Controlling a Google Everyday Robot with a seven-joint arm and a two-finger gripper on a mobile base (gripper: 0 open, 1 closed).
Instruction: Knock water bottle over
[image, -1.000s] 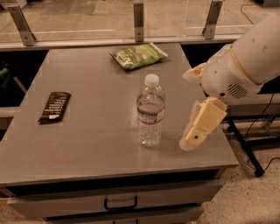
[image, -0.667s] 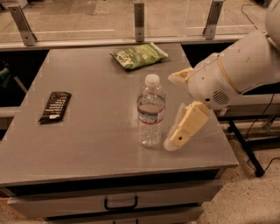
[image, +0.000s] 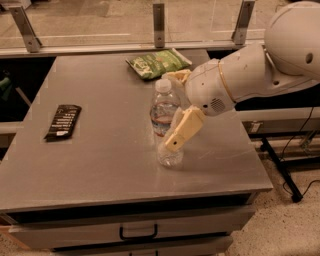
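The water bottle (image: 162, 117) is clear ribbed plastic with a white cap and a red and blue banded label. It stands near the middle of the grey table (image: 100, 160), its top leaning slightly left. My gripper (image: 170, 112) has come in from the right with its cream fingers spread open. The near finger (image: 184, 129) lies against the bottle's lower right side. The far finger (image: 178, 76) shows just behind the cap. The white arm (image: 250, 75) stretches away to the upper right.
A green snack bag (image: 159, 62) lies at the table's back, close behind the gripper. A black packet (image: 64, 121) lies at the left. Drawers with a handle (image: 137, 232) sit below the front edge. A glass railing (image: 159, 20) runs behind.
The gripper has moved left across the table from the right edge and now touches the bottle. The bottle has begun to lean left.
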